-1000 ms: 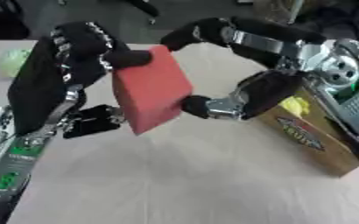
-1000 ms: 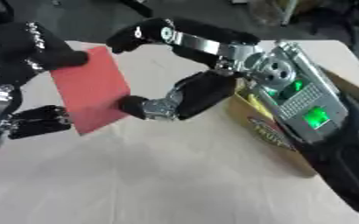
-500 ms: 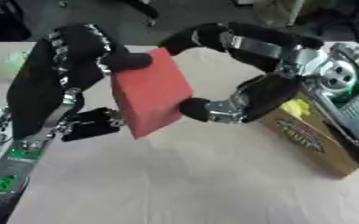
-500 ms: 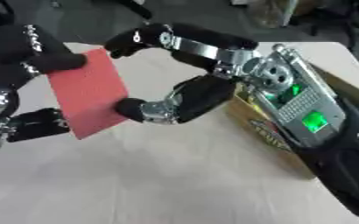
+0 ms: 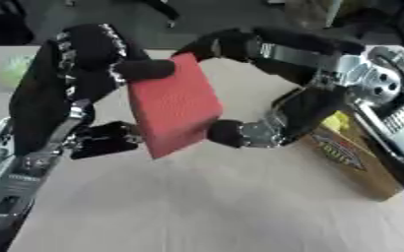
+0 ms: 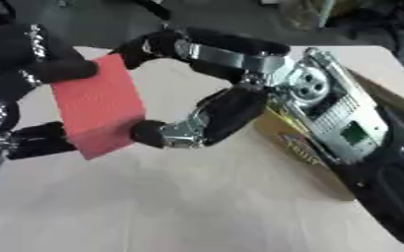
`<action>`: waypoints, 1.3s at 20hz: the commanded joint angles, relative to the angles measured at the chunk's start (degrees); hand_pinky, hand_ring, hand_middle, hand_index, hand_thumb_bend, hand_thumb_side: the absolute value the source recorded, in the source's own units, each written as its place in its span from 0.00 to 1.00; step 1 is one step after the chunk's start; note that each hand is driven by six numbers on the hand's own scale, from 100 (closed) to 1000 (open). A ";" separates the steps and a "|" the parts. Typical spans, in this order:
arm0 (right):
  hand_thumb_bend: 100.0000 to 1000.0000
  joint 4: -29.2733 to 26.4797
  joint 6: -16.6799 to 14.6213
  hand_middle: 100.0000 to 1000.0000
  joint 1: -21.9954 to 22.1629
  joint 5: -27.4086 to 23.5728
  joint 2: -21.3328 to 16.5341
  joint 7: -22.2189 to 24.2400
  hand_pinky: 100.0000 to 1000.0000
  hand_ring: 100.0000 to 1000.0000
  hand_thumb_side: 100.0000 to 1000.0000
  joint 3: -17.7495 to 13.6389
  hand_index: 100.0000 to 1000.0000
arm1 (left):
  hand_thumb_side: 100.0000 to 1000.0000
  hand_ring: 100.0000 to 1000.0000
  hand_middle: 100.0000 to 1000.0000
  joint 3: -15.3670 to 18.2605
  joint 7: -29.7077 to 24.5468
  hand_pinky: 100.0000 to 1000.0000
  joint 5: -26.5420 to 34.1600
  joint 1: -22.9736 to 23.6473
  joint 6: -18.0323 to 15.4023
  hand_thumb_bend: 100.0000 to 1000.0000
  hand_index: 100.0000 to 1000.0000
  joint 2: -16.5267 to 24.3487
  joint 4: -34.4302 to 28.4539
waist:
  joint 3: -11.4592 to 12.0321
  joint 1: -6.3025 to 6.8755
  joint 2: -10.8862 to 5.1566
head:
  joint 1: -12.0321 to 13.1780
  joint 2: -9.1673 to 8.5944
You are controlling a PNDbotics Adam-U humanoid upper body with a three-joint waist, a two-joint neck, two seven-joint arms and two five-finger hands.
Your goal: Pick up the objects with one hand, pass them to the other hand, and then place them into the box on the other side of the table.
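Red block [image 5: 173,104] (above the table [image 5: 222,206]) pinched by left robot hand [image 5: 72,88] and right robot hand [image 6: 210,115].

Left hand [image 5: 67,93] and right hand [image 6: 214,113] raised; fingers curled inward.

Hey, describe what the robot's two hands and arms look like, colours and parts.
Both hands are black. The left hand has small pale dots along its fingers and a silver wrist. The right hand has silver finger joints and a silver forearm with a round joint, ribbed panel and small green marking.
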 commanded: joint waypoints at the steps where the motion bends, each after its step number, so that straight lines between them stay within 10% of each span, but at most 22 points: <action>1: 0.31 -0.92 -1.01 0.83 -1.24 -1.09 -0.59 0.58 1.00 0.92 0.48 -0.47 0.93 | 0.00 0.43 0.42 0.16 0.07 0.41 0.92 -1.12 -0.30 0.39 0.50 0.97 -1.22 | 0.01 0.13 -0.79 | -0.07 0.14; 26: 0.31 -0.92 2.68 0.80 -2.20 0.85 1.59 -3.52 1.00 0.88 0.44 0.68 0.91 | 0.00 0.43 0.42 -0.28 -1.33 0.41 0.75 -1.15 -0.94 0.38 0.50 -0.72 0.10 | 0.23 -0.01 -0.72 | -0.40 0.39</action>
